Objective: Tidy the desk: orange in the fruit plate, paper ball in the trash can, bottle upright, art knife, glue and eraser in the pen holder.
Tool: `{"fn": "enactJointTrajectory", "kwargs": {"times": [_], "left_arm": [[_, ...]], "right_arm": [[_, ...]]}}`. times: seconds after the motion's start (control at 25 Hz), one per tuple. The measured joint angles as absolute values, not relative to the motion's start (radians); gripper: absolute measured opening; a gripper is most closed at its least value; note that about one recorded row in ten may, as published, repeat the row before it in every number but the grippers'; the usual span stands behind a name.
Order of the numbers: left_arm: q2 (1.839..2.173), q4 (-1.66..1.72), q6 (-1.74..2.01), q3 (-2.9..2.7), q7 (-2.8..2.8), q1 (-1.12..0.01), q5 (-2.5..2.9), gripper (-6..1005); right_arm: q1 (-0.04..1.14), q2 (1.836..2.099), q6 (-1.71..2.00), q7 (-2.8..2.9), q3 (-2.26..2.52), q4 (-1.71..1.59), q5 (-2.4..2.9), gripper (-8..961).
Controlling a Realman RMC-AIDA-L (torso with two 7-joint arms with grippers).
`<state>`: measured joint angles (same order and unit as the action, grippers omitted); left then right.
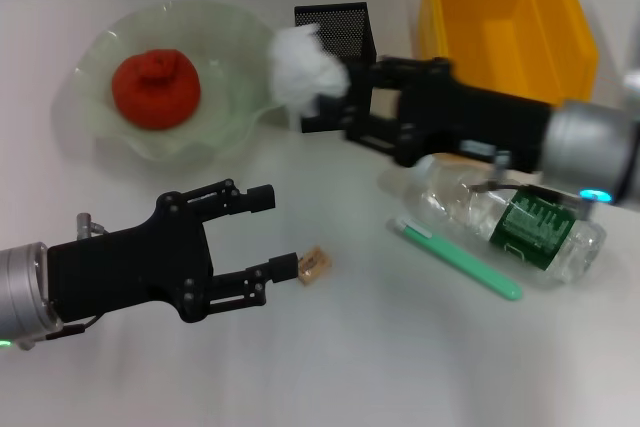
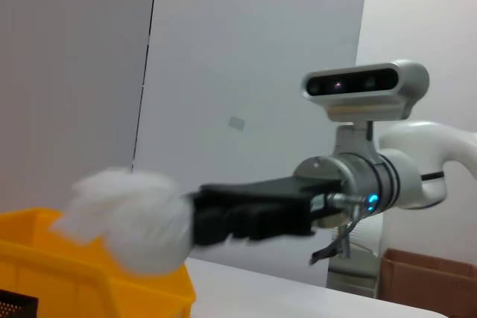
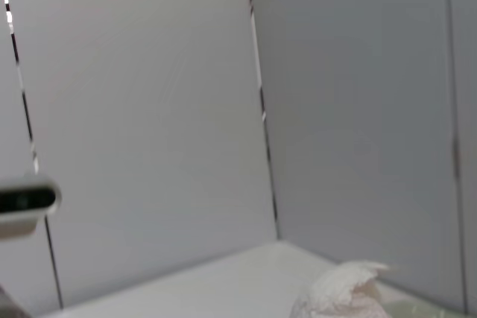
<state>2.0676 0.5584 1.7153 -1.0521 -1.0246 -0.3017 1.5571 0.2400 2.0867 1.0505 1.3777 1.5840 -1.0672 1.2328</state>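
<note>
Left gripper (image 1: 275, 232) nearest, well above the desk (image 1: 330, 367), fingers spread, eraser (image 1: 313, 264) just beside its lower fingertip. Bottle (image 1: 510, 217) lies on its side to the right, green art knife (image 1: 455, 258) alongside. Right gripper (image 1: 335, 97) clamped on the paper ball (image 1: 303, 67), held in front of the pen holder (image 1: 340, 32). Orange (image 1: 155, 88) sits in the fruit plate (image 1: 235, 117); trash can (image 1: 510, 17) far right.

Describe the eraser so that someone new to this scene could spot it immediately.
Start at the pale-green fruit plate holding the orange, then drop toward the near side of the desk. The eraser lies just past the left hand: a tiny tan block, far smaller than the bottle and green stick beside it.
</note>
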Motion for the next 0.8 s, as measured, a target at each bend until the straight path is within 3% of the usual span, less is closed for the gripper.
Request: {"fn": "enactJointTrajectory", "kwargs": {"times": [0.44, 0.8], "left_arm": [[2.068, 0.558, 1.713, -1.053, -1.025, -0.303, 1.557, 743], [2.069, 0.558, 1.711, -1.054, -1.025, -0.307, 1.557, 743]], "right_arm": [[0.136, 2.082, 1.315, 1.327, 1.169, -0.959, 1.213, 464], [0.168, 2.08, 1.25, 1.33, 1.029, -0.924, 1.301, 463]]}}
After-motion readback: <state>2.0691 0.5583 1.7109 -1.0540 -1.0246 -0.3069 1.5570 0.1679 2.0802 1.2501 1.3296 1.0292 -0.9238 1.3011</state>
